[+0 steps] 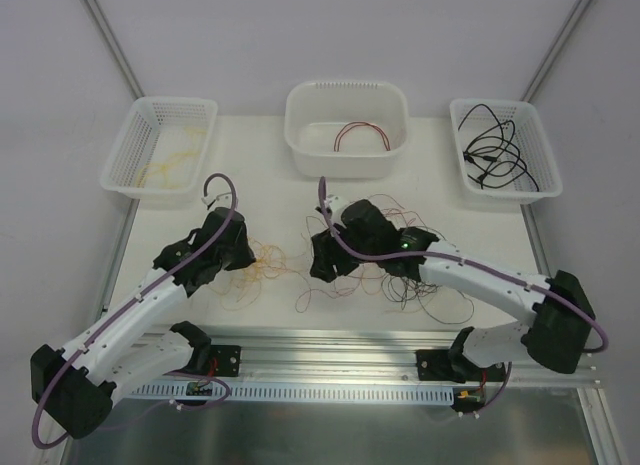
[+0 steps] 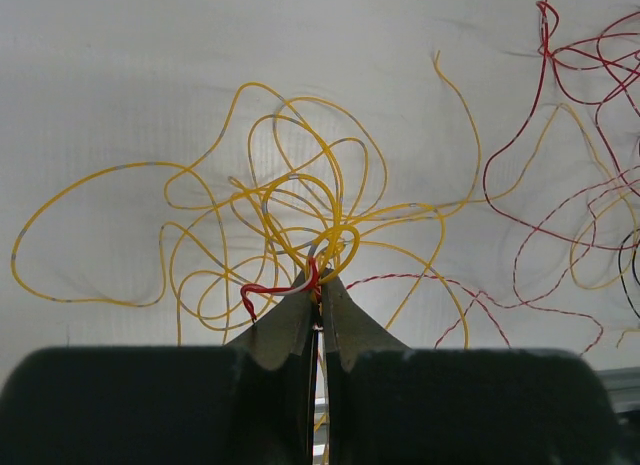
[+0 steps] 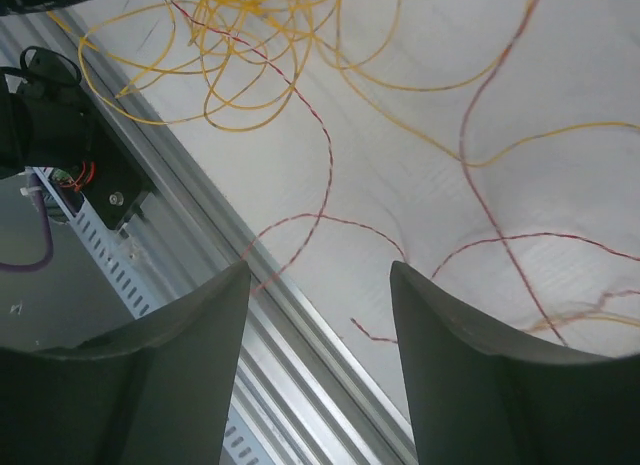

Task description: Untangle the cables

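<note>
A tangle of thin cables lies mid-table: a yellow clump on the left and red and black loops on the right. My left gripper is shut on the yellow cables. It pinches several strands at its tips, together with a short red-and-white wire. My right gripper is open and empty. It hovers over the middle of the table, above a red twisted wire, with yellow loops farther off.
At the back stand a left basket holding yellow cables, a middle tub holding a red cable, and a right basket holding black cables. An aluminium rail runs along the near table edge.
</note>
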Robot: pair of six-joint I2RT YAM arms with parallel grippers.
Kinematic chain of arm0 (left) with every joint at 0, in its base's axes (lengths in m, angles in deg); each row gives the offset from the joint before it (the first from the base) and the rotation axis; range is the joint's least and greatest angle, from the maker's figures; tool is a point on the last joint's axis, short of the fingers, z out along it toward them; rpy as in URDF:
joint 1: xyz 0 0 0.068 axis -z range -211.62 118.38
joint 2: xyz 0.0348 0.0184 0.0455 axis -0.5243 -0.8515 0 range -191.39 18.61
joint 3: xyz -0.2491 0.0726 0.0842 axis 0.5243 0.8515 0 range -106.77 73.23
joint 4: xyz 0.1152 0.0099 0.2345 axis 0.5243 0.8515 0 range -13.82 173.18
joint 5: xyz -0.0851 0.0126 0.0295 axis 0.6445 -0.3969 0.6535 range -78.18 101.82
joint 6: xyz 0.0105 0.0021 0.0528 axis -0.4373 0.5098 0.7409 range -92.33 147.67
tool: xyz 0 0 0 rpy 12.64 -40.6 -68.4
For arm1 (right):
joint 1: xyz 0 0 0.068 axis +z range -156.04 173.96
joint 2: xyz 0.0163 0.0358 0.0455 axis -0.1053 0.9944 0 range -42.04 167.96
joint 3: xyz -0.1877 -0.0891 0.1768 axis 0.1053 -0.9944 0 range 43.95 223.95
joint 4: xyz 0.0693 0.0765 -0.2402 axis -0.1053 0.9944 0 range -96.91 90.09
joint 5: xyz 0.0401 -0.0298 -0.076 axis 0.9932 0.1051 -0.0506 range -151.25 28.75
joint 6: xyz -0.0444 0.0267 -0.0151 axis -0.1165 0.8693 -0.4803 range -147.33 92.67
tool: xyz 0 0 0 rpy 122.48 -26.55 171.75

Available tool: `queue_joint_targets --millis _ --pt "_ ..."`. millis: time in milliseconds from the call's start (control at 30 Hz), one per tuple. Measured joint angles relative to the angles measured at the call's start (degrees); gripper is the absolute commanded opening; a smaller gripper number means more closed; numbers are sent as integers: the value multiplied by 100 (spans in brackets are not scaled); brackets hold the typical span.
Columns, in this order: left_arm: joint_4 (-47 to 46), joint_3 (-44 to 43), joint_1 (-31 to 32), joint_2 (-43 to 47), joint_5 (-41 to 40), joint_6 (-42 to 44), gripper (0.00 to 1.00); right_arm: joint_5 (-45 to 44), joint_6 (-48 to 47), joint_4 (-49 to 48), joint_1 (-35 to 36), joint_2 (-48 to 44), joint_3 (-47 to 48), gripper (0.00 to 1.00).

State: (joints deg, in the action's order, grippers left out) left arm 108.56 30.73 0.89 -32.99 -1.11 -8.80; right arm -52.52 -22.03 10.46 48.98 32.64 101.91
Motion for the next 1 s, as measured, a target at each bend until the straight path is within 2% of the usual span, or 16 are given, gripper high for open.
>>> queue_joint_targets --millis 200,400,500,533,567,700,833,1000 --pt "-68 46 0 74 96 -55 0 94 448 -522 396 1215 28 58" --pt "-131 157 0 232 94 -87 0 129 833 -785 487 1847 146 48" --pt "-170 197 0 258 92 -131 0 205 1023 -966 503 2024 151 23" --pt "-175 208 0 260 92 -149 0 229 1054 -999 520 2068 153 4" --pt "-175 216 0 264 81 -160 0 238 1073 -1010 542 2092 153 1" --pt "-192 273 0 332 -35 -181 0 138 1054 -831 597 2022 164 1" --pt "-210 411 2 507 -262 -267 4 -308 673 -94 595 1462 188 1" --pt "-317 522 0 678 -575 -463 16 -1003 175 702 481 284 225 1"
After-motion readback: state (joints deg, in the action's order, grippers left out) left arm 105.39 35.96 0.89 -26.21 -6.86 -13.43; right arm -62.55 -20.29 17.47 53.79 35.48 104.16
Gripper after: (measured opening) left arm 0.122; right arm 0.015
